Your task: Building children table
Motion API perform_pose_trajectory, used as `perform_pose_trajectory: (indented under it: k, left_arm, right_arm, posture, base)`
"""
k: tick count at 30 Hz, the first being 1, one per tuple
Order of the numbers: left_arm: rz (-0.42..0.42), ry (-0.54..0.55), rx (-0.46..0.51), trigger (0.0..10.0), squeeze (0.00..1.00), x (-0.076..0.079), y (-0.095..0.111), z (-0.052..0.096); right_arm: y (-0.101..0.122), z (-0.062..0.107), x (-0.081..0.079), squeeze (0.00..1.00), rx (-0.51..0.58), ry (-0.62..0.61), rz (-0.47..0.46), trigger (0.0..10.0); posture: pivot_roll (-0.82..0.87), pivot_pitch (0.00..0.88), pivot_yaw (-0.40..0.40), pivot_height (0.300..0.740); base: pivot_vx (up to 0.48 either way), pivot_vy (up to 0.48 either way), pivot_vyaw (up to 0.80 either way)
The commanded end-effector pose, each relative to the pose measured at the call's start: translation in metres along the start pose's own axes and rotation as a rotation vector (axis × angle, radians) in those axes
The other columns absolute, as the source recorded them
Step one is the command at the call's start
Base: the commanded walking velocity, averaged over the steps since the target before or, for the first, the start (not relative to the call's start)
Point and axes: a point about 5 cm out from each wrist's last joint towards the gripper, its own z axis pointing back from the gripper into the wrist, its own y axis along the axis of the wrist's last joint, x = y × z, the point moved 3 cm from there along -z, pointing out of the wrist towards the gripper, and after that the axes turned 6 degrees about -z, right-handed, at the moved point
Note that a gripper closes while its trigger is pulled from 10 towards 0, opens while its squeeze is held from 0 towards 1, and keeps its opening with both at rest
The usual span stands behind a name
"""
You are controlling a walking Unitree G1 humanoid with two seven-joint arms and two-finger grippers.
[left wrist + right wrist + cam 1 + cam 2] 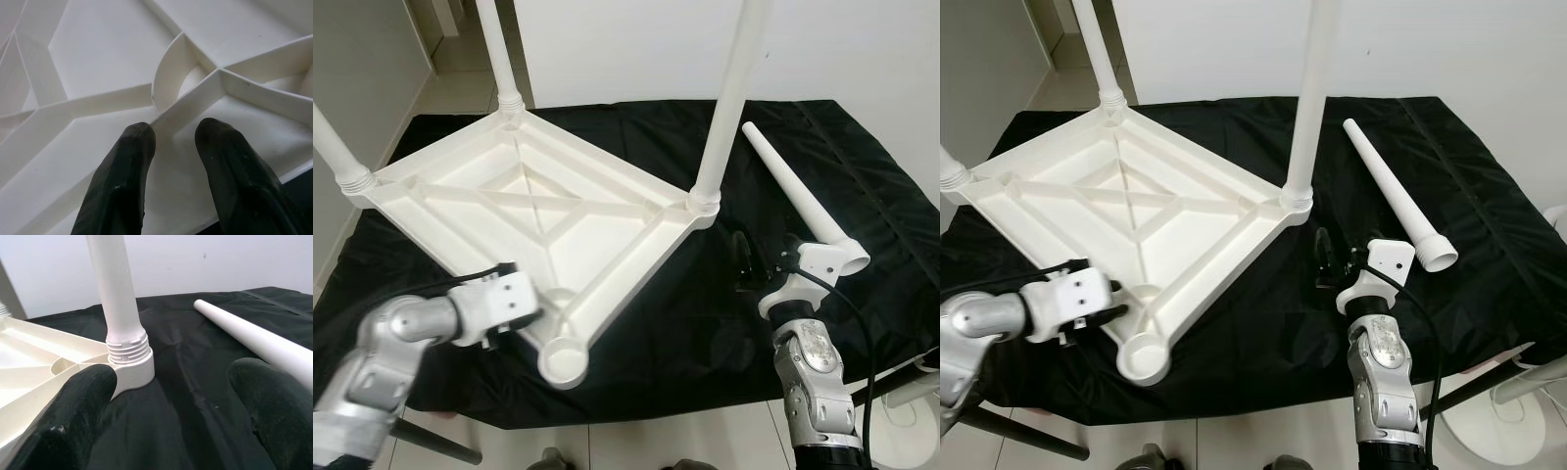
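A black cloth is covering the tabletop and giving the white parts a soft, non-slip bed. On it the table top, a white ribbed panel, is lying underside up so its corner sockets face the ceiling. It fills the left and centre of the field, one corner aimed at 6 o'clock toward the robot.

Three legs are already standing in sockets, long axes close to vertical: one at the 3 o'clock corner, one at the 12 o'clock corner, one at the 9 o'clock corner. The near socket at 6 o'clock is empty, so by my reading one leg is left to fit.

That loose leg is lying flat on the cloth at 3 o'clock, just beside the panel and apart from it. Its long axis is running from 12 toward 4 o'clock, the narrow closed tip pointing away from the robot, the wide open end nearest the right arm.

The left gripper is moving low over the panel just beside the empty socket, its jaws slightly parted to either side of a rib. The right gripper is hovering low over the cloth between the 3 o'clock corner and the loose leg, jaws spread wide and holding nothing, likely poised to take that leg.
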Motion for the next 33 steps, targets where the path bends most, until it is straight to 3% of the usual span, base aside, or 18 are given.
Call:
perform_pose_trajectory:
  k: [1, 12, 16, 19, 25, 28, 33]
  left_arm:
    - [-0.003, 0.058, -0.001, 10.0, 0.0, -0.002, 0.004, -0.012]
    - [0.045, 0.2, 0.082, 10.0, 0.0, -0.013, 0.033, -0.042]
    - [0.027, 0.152, 0.113, 10.0, 0.0, -0.009, 0.032, -0.035]
    - [0.046, 0.078, 0.138, 10.0, 0.0, -0.01, 0.021, -0.014]
    - [0.097, 0.048, 0.163, 10.0, 0.0, -0.032, 0.004, 0.018]
    - [0.095, 0.058, 0.133, 10.0, 0.0, -0.043, -0.006, 0.023]
    - [0.054, 0.091, 0.087, 10.0, 0.0, -0.055, -0.015, 0.018]
  right_arm:
    - [0.002, 0.001, 0.002, 0.0, 0.015, -0.014, 0.005, 10.0]
    - [0.002, -0.002, -0.001, 0.0, 0.021, -0.023, -0.005, 10.0]
    - [0.001, -0.001, -0.001, 0.0, 0.019, -0.023, -0.005, 10.0]
    - [0.0, 0.0, 0.0, 0.0, 0.015, -0.024, -0.004, 10.0]
    - [-0.002, -0.002, -0.001, 0.0, 0.009, -0.015, -0.002, 10.0]
    - [-0.002, -0.003, 0.0, 0.0, 0.01, -0.014, -0.001, 10.0]
    - [-0.001, -0.006, 0.0, 0.0, 0.017, -0.01, 0.0, 10.0]
  posture:
    - [-0.15, 0.052, 0.056, 0.74]
    - [-0.15, 0.051, 0.064, 0.74]
    - [-0.15, 0.053, 0.063, 0.74]
    - [-0.14, 0.054, 0.062, 0.74]
    - [-0.14, 0.049, 0.063, 0.74]
    - [-0.13, 0.036, 0.064, 0.74]
    - [-0.13, 0.025, 0.065, 0.74]
  base:
    - [0.0, 0.0, 0.0]
    - [0.0, 0.0, 0.0]
    - [0.0, 0.0, 0.0]
    - [0.0, 0.0, 0.0]
    - [0.0, 0.0, 0.0]
    - [0.0, 0.0, 0.0]
    - [0.0, 0.0, 0.0]
